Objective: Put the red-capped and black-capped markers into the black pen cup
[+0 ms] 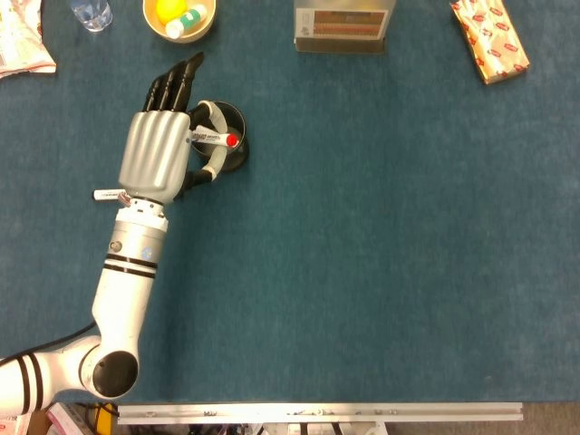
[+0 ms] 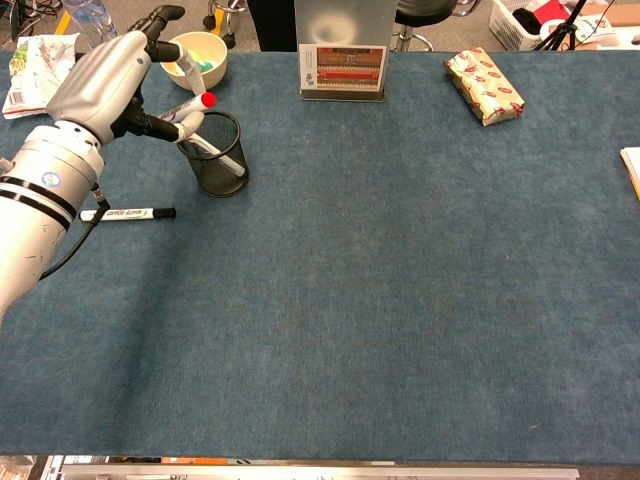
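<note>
The left robot hand [image 2: 110, 75] holds the red-capped marker [image 2: 190, 105] pinched between thumb and a finger, its other fingers stretched out toward the counter's far edge; the marker lies nearly level, its red cap over the rim of the black pen cup [image 2: 218, 165]; the cup stands near the far left corner of the counter [image 2: 400, 300], with another marker leaning inside it; the black-capped marker [image 2: 128, 213] lies flat on the counter just beside the cup, toward the left edge, partly under the arm; a bowl [image 2: 195, 55] sits at the far edge; the right robot hand shows in neither view.
</note>
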### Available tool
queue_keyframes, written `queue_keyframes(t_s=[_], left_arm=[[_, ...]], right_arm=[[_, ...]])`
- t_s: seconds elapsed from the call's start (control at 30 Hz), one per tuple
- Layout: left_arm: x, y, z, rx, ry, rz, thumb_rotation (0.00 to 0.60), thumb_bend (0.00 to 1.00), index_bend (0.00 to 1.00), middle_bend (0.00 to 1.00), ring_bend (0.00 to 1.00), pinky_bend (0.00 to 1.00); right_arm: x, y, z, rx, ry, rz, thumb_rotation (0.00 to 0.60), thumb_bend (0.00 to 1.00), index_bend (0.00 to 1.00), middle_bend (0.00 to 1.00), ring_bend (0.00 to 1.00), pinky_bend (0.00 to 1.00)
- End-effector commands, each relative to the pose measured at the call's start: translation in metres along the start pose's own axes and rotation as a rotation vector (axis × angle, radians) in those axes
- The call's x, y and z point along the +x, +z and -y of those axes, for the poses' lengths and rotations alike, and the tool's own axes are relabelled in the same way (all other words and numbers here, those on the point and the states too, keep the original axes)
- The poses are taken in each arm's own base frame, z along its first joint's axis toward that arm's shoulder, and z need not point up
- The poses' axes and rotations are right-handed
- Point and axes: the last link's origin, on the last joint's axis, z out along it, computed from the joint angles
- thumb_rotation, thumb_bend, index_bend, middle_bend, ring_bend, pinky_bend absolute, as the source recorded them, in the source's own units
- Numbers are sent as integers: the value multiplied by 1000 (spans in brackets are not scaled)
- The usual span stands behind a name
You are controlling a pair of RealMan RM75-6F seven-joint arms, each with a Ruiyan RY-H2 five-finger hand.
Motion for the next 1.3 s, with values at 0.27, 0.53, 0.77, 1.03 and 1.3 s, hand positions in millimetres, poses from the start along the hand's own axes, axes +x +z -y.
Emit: queue_keyframes(t_s=[0.27, 0.53, 0.77, 1.03, 1.3], left_arm=[[-11, 8, -4, 11, -38, 32, 600, 341, 612, 14, 0, 98], [-13, 11, -9, 27, -95, 47, 600, 341, 613, 15, 0, 98], [-12, 12, -17, 16, -139, 44, 600, 341, 613, 16, 0, 98], [-16, 17, -24, 23, -175, 44, 600, 341, 615, 17, 0, 98], [-11, 23, -23, 68, -283, 12, 600, 342, 618, 18, 0, 98]], right_arm=[[2, -5, 3, 36, 24, -33, 600, 0, 239, 265, 171, 411], [2, -5, 3, 30, 21, -24, 600, 0, 239, 265, 171, 411], [0, -5, 3, 22, 13, -9, 600, 0, 239, 265, 171, 411], [0, -5, 3, 18, 12, 1, 600, 0, 239, 265, 171, 411], [-1, -5, 2, 14, 11, 8, 600, 0, 239, 265, 171, 411]])
